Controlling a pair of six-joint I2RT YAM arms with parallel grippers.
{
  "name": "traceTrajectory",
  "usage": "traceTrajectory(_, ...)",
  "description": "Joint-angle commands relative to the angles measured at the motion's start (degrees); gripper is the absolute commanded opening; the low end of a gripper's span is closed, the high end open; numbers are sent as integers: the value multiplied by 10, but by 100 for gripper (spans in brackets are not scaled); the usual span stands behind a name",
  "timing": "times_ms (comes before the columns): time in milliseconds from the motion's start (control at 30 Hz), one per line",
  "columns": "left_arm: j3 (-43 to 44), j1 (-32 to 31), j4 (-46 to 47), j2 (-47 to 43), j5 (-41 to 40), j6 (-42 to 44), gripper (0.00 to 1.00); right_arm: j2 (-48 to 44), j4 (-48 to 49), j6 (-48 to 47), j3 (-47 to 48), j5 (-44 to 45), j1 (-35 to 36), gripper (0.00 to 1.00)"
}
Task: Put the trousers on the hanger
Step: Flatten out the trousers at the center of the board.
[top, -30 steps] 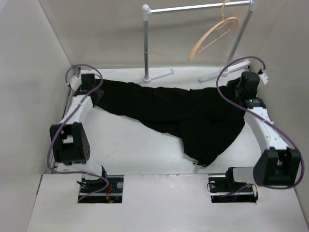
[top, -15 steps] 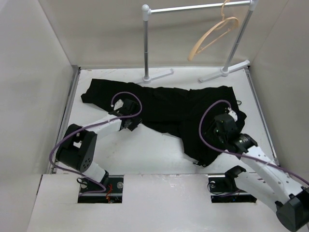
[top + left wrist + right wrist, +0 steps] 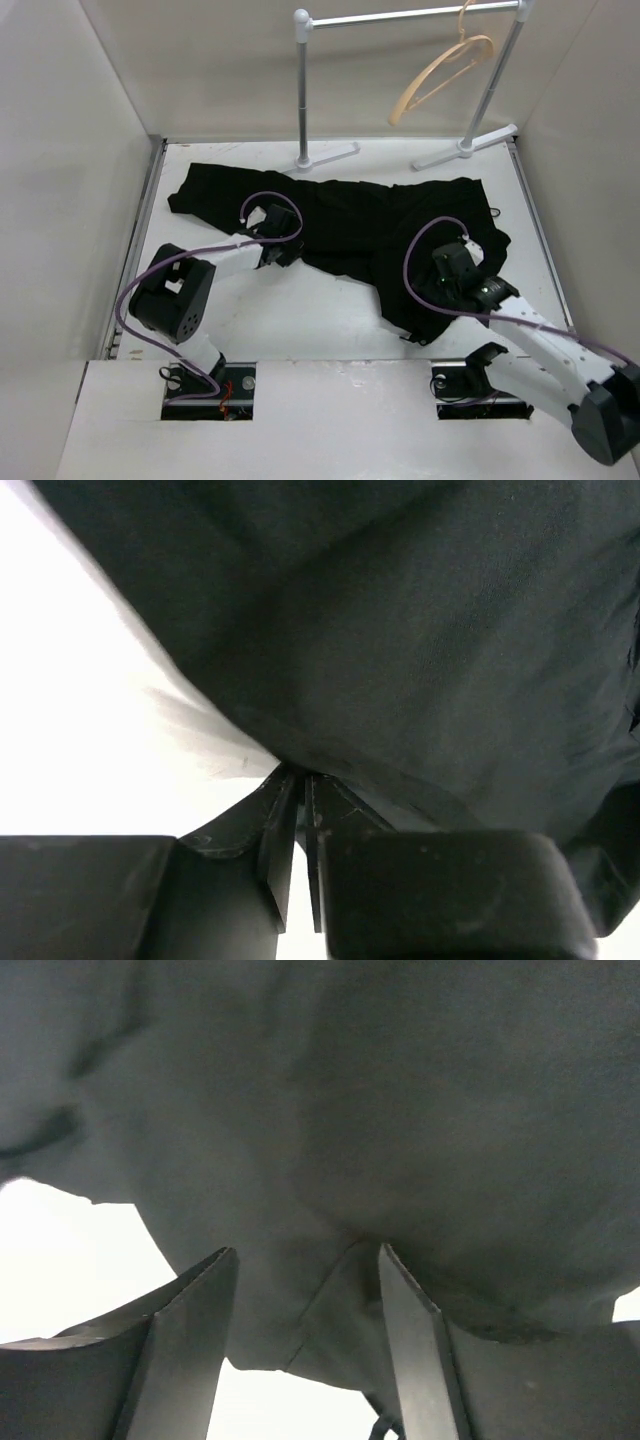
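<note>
Black soft-fabric long trousers [image 3: 370, 225] lie spread crosswise on the white table [image 3: 300, 310]. One leg runs out narrow beyond the left gripper [image 3: 285, 250]. The wider bulk is bunched and folded around the right gripper [image 3: 445, 262].

The fabric is matte, with shallow creases and no print.

Left wrist view: the left fingers [image 3: 275, 830] are closed to a hairline gap. Their tips sit right on the near edge of the cloth with a fold of it pinched between them. Cloth fills everything ahead of the tips, and bare table shows to their left.

Right wrist view: the right fingers [image 3: 190, 1340] stand well apart and grip nothing. Draped cloth with a fold ridge sits between and ahead of them, touching or just above the tips, I can't tell which.

The slim tan wooden hanger [image 3: 440, 70] hangs by its hook on the white metal rail stand [image 3: 302, 90]. It is tilted and well beyond both sets of fingers, clear of the cloth.
</note>
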Motion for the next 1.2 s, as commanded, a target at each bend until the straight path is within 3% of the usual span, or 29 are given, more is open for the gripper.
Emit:
traceTrajectory(0,2,-9,-61,-75,-31,-6,4,66,51,-28,21,13,-25,66)
traceTrajectory(267,33,-48,-291,-267,-99,-7,3,193,110,-49,54,17,-105,65)
traceTrajectory(467,27,-54,-419,-325,-105,-4,4,241,141,-56,67,7,-131,65)
traceTrajectory(667,-11,-23,-464,-360,-35,-7,3,228,148,-63,69,5,-159,65)
traceTrajectory(800,88,6,-557,-396,11,5,2,247,153,-72,71,4,-173,66)
traceTrajectory(900,182,-19,-690,-401,-87,33,1,253,170,-69,59,-5,-191,68)
traceTrajectory(1033,183,-2,-827,-442,-292,43,1,235,178,-66,47,-16,-205,70)
traceTrajectory(1167,146,98,-808,-490,-427,39,1,198,169,-64,34,-18,-211,72)
